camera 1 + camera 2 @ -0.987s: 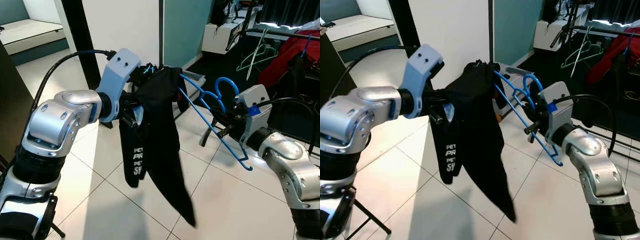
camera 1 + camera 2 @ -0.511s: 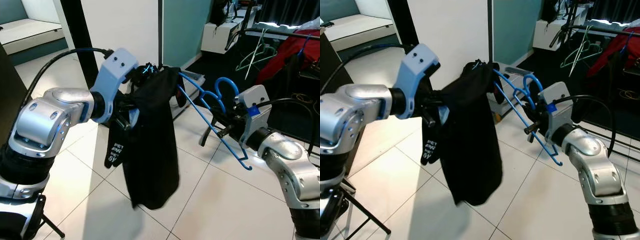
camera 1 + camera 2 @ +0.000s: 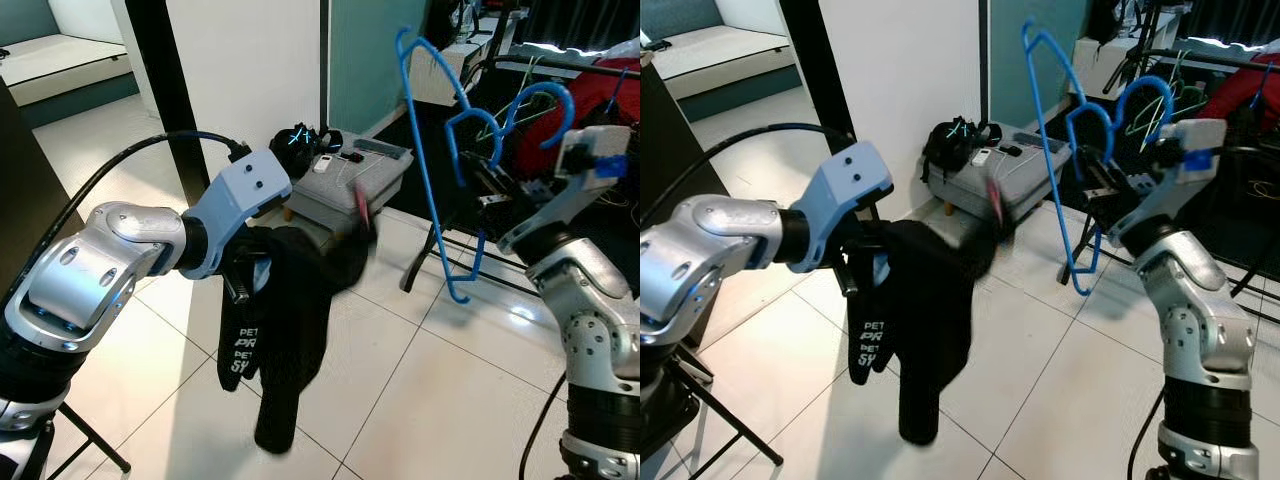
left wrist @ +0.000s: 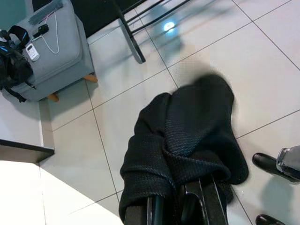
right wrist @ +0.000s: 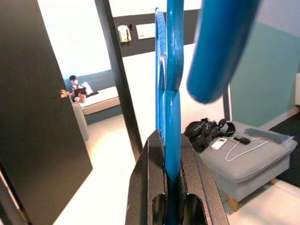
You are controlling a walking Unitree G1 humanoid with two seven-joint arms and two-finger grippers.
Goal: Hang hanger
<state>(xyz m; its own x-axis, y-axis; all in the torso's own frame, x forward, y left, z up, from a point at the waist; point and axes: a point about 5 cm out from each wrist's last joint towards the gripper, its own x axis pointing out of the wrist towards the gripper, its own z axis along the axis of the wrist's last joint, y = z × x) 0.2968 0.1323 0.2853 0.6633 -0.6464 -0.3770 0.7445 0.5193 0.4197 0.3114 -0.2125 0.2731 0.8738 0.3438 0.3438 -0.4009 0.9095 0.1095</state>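
Blue hanger between right hand fingers

garment left, hanger right – ottoman seemingly behind

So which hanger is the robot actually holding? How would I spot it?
Find the right arm's gripper, raised before the clothes rack. Clamped in it is the blue hanger, held upright and bare. The pale hangers behind hang from the rack; this one is bright blue and in the gripper.
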